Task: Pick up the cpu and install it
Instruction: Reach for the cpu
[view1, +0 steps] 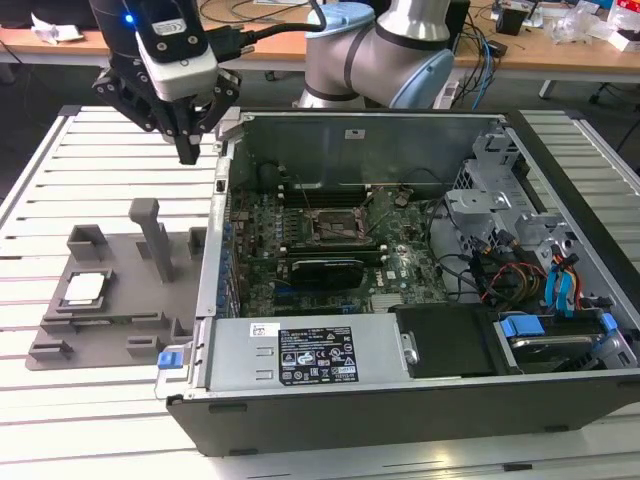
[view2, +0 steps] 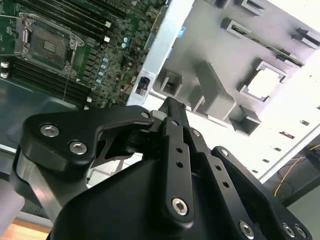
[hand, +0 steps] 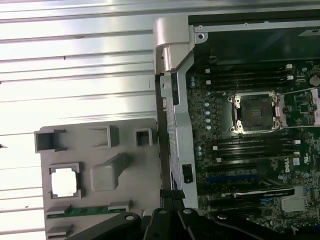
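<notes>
Hovering over the slatted table (view1: 60, 190), my gripper (view1: 188, 152) has its fingers closed together with nothing between them, which is clearest in the second wrist view (view2: 172, 106). It hangs near the back corner of the open computer case (view1: 230, 330).

Below it and off toward the exterior view's left, the cpu (view1: 85, 288) lies flat in a square pocket of the grey tray (view1: 120, 322), well apart from the gripper. I judge it to be light, thin and stiff. Its smooth metal top looks likely to slip, and the underside is probably delicate. I would grip it by two opposite edges and keep it level, never pinching across the faces. The pocket's raised walls leave little room beside those edges.

An upright post (view1: 150, 235) on the tray stands between the cpu and the case, so it looks like something to clear. Beyond it, the case's side wall rises between the tray and the board.

Farther in, the socket (view1: 335, 222) sits between rows of memory slots (hand: 250, 150).
</notes>
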